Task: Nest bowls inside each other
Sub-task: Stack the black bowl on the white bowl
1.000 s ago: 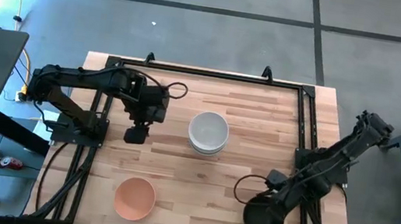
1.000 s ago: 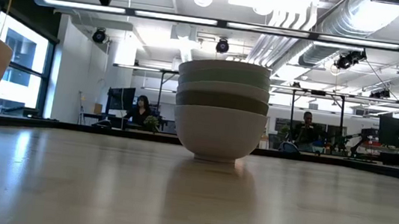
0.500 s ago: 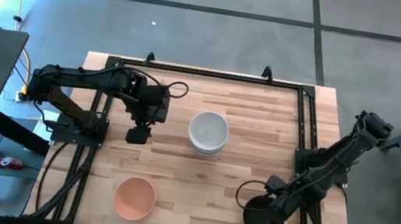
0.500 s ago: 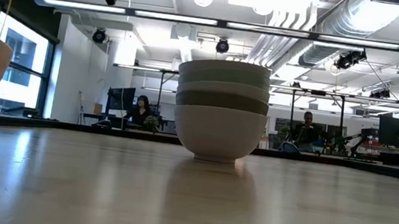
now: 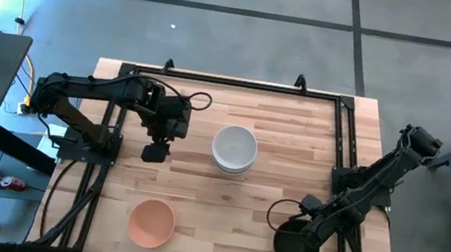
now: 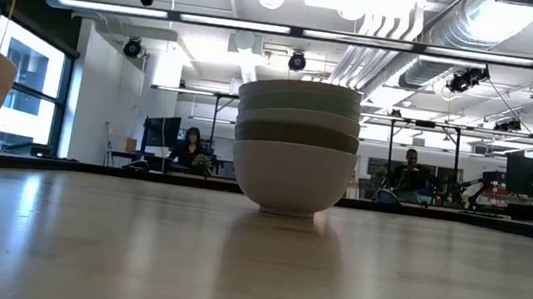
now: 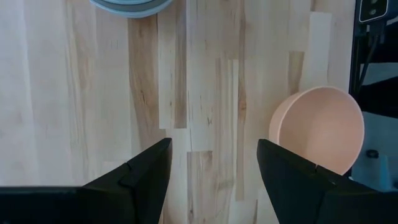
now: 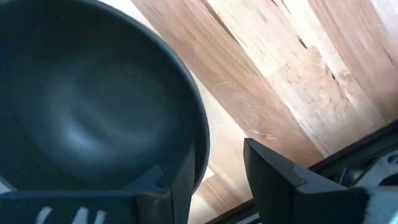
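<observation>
Black, matte and round, one bowl [image 5: 295, 246] sits at the near right corner of the wooden table [image 5: 199, 184], and the right tool [image 5: 309, 237] is down at its rim — in the right wrist view one finger [image 8: 180, 180] lies inside the black bowl [image 8: 93, 106] and the other finger [image 8: 273, 180] outside it, so the wall of the bowl stands between them; whether they already press on it cannot be told. A stack of nested bowls [image 5: 234, 149] stands near the middle of the table, white on top from above; from table height the stack [image 6: 295, 148] shows a pale rim above, a mint green band, an olive-grey band and a white bowl at the base. A peach bowl [image 5: 151, 222] stands alone at the near left, well apart from the stack, and it shows again in the left wrist view [image 7: 320, 130]. The left tool [image 5: 154, 151] hangs above bare wood between the stack and the left arm's base, its fingers [image 7: 140, 180] spread apart and holding nothing. Beyond the table — far back in the room — two people sit at desks.
</observation>
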You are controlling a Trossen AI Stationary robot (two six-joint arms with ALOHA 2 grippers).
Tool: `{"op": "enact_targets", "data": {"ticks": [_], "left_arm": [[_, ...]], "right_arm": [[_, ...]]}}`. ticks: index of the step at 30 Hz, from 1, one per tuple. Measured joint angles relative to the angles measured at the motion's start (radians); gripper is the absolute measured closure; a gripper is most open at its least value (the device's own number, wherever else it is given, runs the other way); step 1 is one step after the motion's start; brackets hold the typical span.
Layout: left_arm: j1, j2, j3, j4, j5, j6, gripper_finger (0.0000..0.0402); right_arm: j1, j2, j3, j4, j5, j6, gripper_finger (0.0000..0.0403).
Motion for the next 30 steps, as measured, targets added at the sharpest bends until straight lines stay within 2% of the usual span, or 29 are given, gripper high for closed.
{"op": "enact_targets", "data": {"ticks": [10,19,30], "left_arm": [[0.0,0.0,0.0,0.001,0.01,-0.027,0.0177],[0.0,0.0,0.0,0.009,0.011,-0.06,0.0177],[0.0,0.0,0.0,0.011,0.01,-0.079,0.0177]], "right_arm": [[-0.001,0.003,0.0,0.045,0.013,0.05,0.0274],[-0.007,0.062,0.0,0.062,-0.039,0.02,0.0274],[-0.007,0.105,0.0,0.059,-0.049,0.022,0.0283]]}}
